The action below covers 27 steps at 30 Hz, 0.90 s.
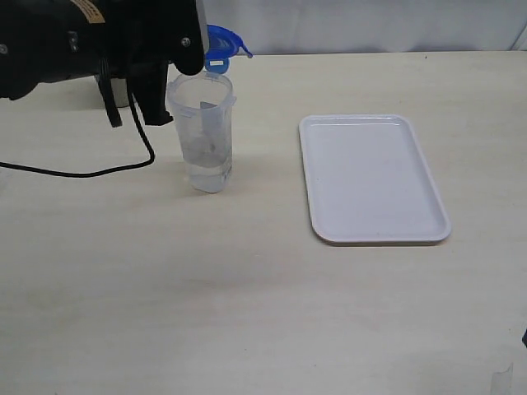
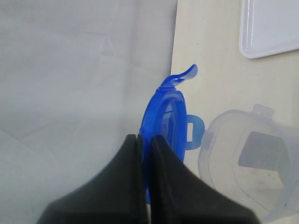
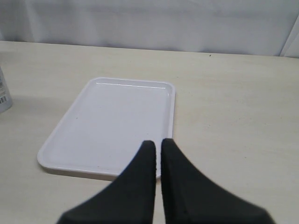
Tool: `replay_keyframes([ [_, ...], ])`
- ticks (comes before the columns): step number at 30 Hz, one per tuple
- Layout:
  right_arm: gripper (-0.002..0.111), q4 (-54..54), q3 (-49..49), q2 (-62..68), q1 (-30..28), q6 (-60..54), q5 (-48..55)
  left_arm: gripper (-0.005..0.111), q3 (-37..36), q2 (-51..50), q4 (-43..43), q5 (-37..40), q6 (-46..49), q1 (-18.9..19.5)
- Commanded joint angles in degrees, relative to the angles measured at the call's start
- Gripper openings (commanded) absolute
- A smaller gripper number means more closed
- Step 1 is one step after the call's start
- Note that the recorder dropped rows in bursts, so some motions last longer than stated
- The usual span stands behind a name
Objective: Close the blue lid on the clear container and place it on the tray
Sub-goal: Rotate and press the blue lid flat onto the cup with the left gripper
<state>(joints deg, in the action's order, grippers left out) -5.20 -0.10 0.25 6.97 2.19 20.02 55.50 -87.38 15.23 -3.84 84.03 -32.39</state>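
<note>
Clamped on the rim of the blue lid (image 2: 164,114), the left gripper (image 2: 145,138) holds it beside the mouth of the clear container (image 1: 203,144) near the tabletop's far edge; capping appears next, needing the lid levelled over the opening.

pale beige wood-grain laminate tabletop (image 1: 247,313) fills most of the exterior and right wrist views, matte, fine streaky grain running across. tiny dark speck (image 1: 426,56) on it near the far edge. behind that edge stands a plain white-grey backdrop wall (image 1: 370,25), shows soft creases in left wrist view, material unclear. light soft and even, shadows on the tabletop faint and blurred
</note>
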Motion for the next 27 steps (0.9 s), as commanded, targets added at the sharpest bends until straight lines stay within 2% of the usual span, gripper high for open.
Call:
replay_keyframes([
  [1,0.004,-0.2,0.1,-0.3,-0.3,0.1,-0.2,0.0,-0.1,-0.1,-0.1,0.4,0.1,-0.3],
  [19,0.004,-0.2,0.1,-0.3,-0.3,0.1,-0.2,0.0,-0.1,2.2,-0.1,5.5,1.8,-0.3],
  [27,0.004,-0.2,0.1,-0.3,-0.3,0.1,-0.2,0.0,-0.1,2.3,-0.1,10.3,1.8,-0.3],
])
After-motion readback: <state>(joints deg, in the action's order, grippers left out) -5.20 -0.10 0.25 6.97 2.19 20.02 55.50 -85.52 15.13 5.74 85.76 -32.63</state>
